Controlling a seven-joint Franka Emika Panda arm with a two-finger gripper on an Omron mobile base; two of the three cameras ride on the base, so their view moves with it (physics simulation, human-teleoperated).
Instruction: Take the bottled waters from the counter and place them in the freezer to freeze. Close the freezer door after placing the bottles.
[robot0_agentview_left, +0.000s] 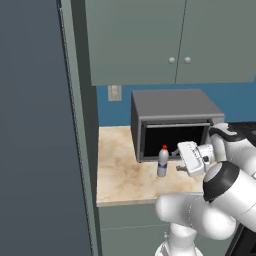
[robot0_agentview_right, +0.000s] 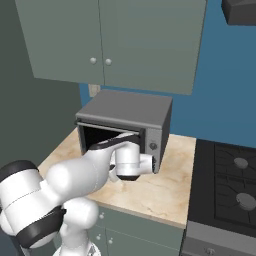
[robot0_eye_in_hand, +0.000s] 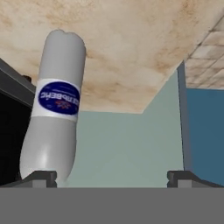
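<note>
A small clear bottled water (robot0_agentview_left: 163, 162) with a red cap stands upright on the beige marbled counter (robot0_agentview_left: 120, 170), just in front of the grey oven's closed door. My gripper (robot0_agentview_left: 176, 160) is level with it, right beside it on its right, and points at it with the jaws open. The hand view is rolled over, so the bottle (robot0_eye_in_hand: 54, 118) hangs base-up near the left fingertip (robot0_eye_in_hand: 39, 178). The right fingertip (robot0_eye_in_hand: 183, 177) stands far off, and nothing is gripped. The freezer's tall dark grey face (robot0_agentview_left: 30, 130) fills the left side. In the right base view my forearm (robot0_agentview_right: 120, 155) covers the bottle.
A boxy grey oven (robot0_agentview_left: 172, 122) with a closed dark glass door sits at the back of the counter, close behind the bottle. Grey-green wall cabinets (robot0_agentview_left: 165, 40) hang above. A black stove (robot0_agentview_right: 225, 185) adjoins the counter on the right. A grey-green side panel (robot0_agentview_left: 82, 140) separates counter and freezer.
</note>
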